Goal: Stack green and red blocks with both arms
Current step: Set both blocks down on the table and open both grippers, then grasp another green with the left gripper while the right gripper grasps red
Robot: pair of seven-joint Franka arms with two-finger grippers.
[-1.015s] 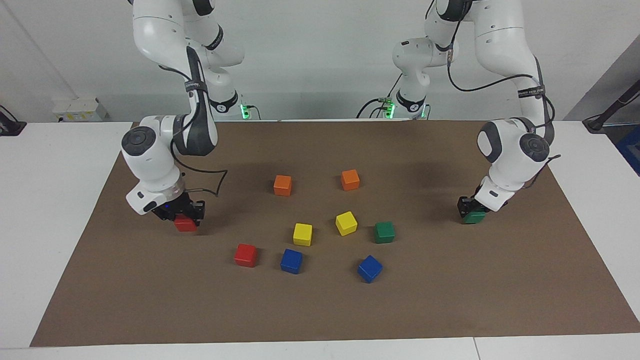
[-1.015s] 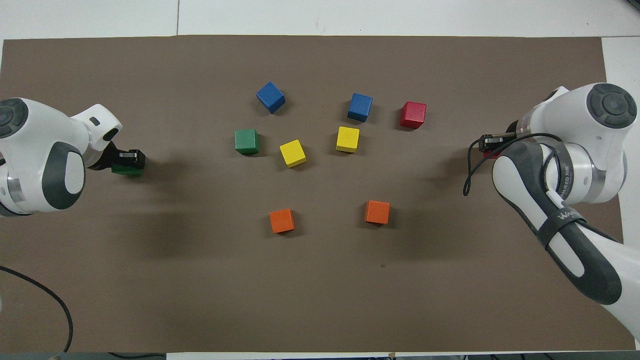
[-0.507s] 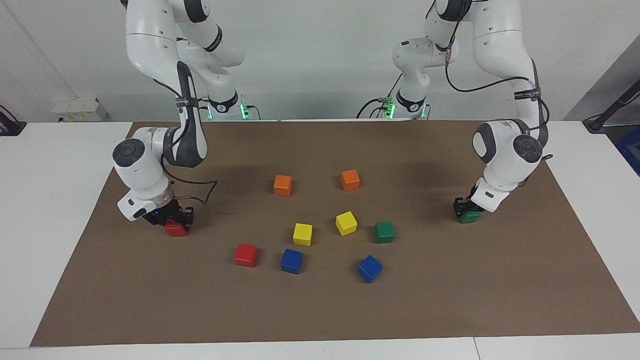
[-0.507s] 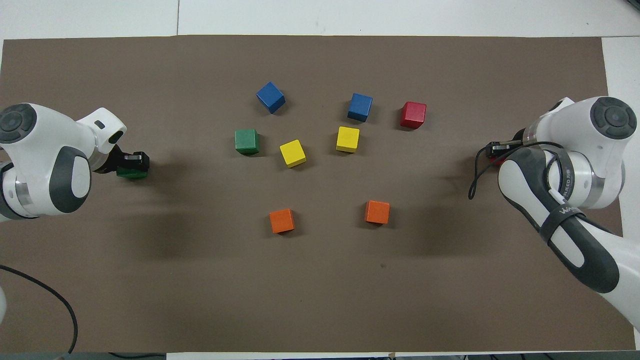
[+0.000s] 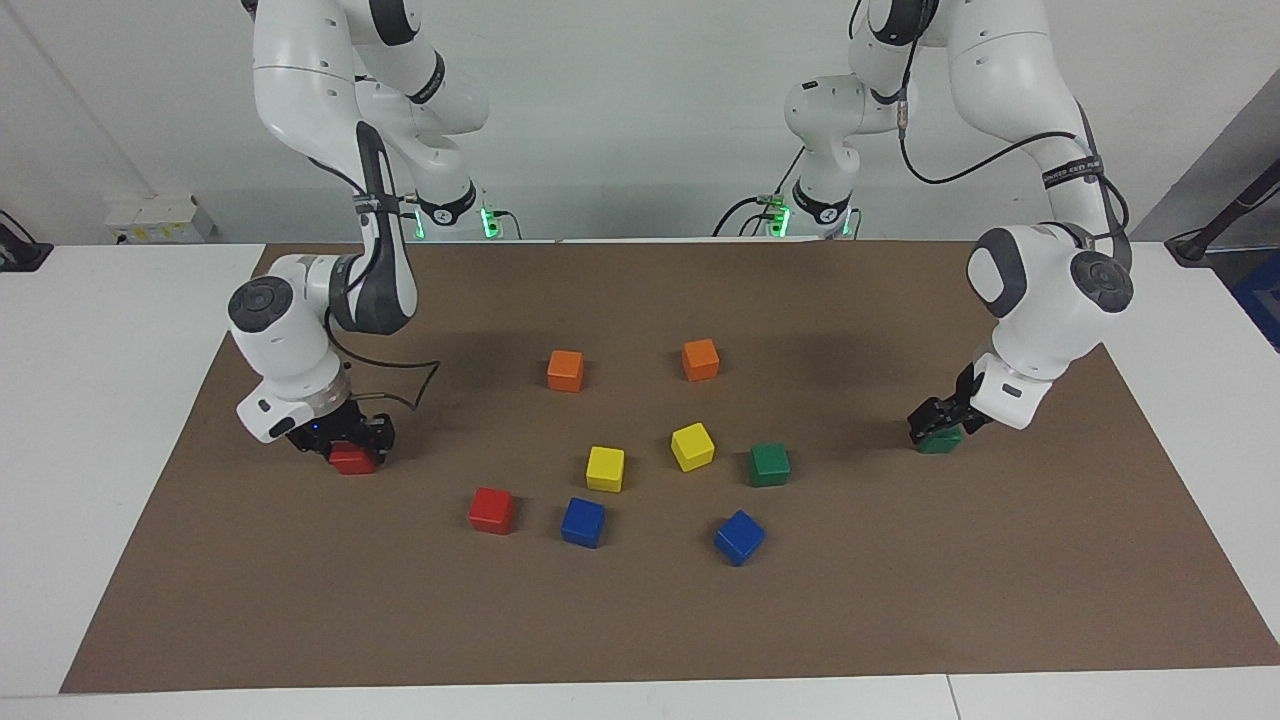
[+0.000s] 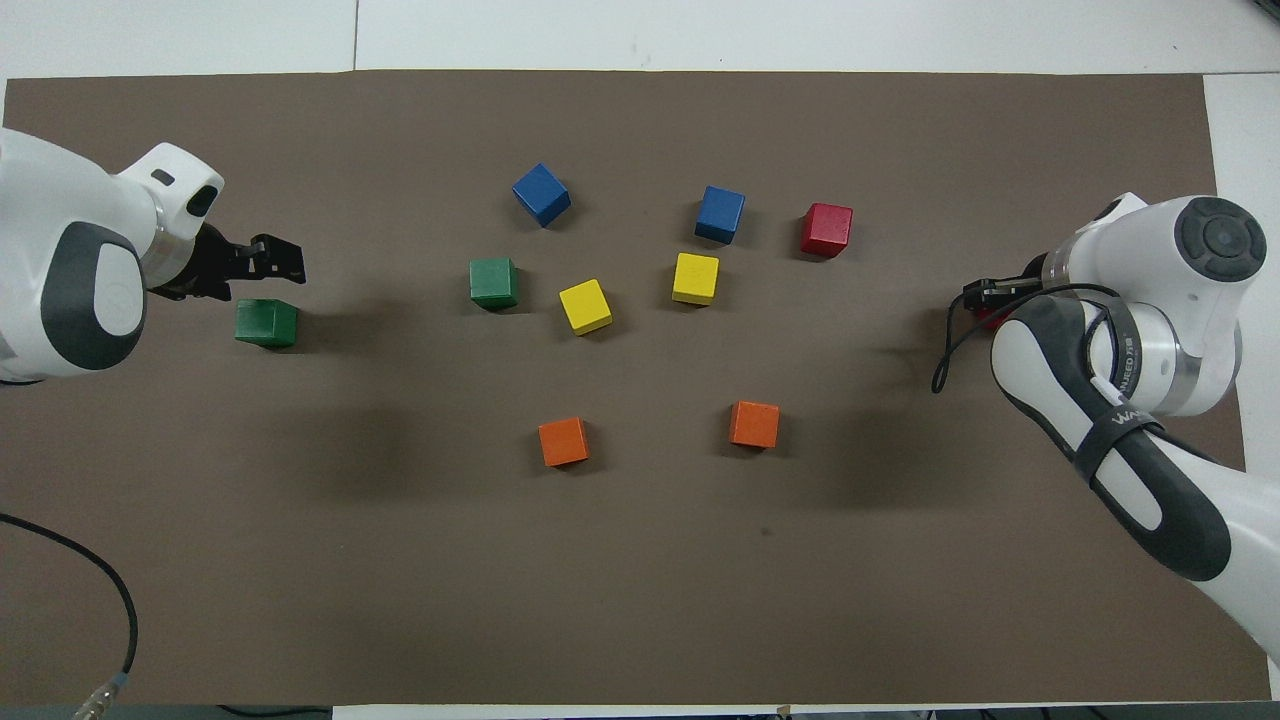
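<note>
2 green blocks; 2 red blocks; brown mat

Block cluster mid-mat; outlier block twd left arm's end, 2nd outlier twd right's.

Right hand hides most of a red block (overhead view).
</note>
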